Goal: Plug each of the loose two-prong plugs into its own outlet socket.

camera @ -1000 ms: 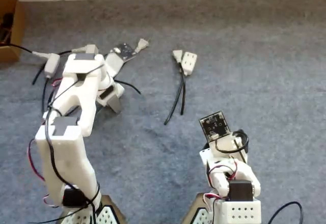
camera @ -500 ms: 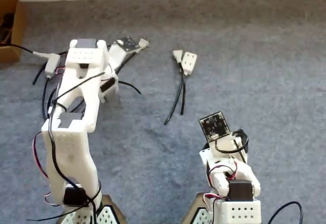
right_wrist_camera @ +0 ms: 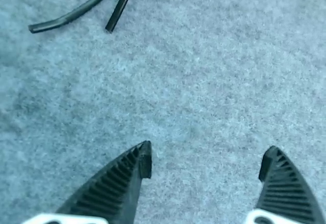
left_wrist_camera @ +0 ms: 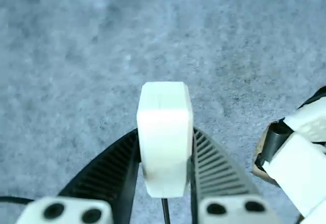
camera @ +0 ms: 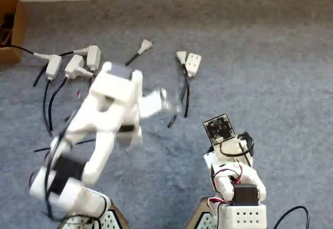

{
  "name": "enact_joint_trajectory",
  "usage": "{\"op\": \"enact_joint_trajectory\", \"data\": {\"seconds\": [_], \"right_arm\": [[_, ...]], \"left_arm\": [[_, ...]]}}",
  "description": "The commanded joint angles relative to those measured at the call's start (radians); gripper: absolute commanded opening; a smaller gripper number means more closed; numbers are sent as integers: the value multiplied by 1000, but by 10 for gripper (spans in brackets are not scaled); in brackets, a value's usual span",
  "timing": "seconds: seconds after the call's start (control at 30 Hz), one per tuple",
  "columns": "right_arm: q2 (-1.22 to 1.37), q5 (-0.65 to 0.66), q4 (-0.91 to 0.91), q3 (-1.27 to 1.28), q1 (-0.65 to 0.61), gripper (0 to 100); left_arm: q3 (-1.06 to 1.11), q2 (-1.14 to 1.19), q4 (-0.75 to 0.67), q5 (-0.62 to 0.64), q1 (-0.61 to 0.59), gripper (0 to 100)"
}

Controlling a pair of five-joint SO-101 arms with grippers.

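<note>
**High view.** The left arm [camera: 112,112], blurred, lay stretched across the grey table [camera: 270,41] toward its middle, while the right arm [camera: 234,172] sat folded at the near edge. Three white plugs [camera: 75,66] with black cords were clustered at the far left. A single plug [camera: 145,46] lay apart from them, toward the centre. A further plug [camera: 181,57] lay just beside a white outlet socket [camera: 193,64], and their black cords [camera: 184,96] trailed toward the near side.

**Left wrist view.** The left tool [left_wrist_camera: 165,132] was clenched on a white block [left_wrist_camera: 164,132], which stood between the two ribbed fingers and reached past their tips. A thin black cord [left_wrist_camera: 164,214] left the block's near end. Whether the block was a plug or a socket could not be told, as no prongs or holes faced the camera. Grey table surface lay beneath it.

**Right wrist view.** The right tool [right_wrist_camera: 207,160] was released, its fingers spread wide over bare grey surface. Two black cord ends [right_wrist_camera: 76,11] lay well ahead of the fingertips, apart from them.
</note>
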Motion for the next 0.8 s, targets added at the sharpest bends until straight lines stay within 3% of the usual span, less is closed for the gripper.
{"op": "enact_joint_trajectory", "data": {"seconds": [0.0, 0.2, 0.43, 0.77], "right_arm": [[-19, 12, -16, 114, -10, 332], [-19, 12, -19, 134, -10, 332], [-19, 12, -19, 136, -12, 332], [-19, 14, -19, 136, -12, 332]], "left_arm": [[289, -214, -147, -115, 76, 4], [453, -206, -267, -160, 110, 5], [386, -205, -250, -112, 105, 115], [348, -197, -256, -107, 104, 123]]}}
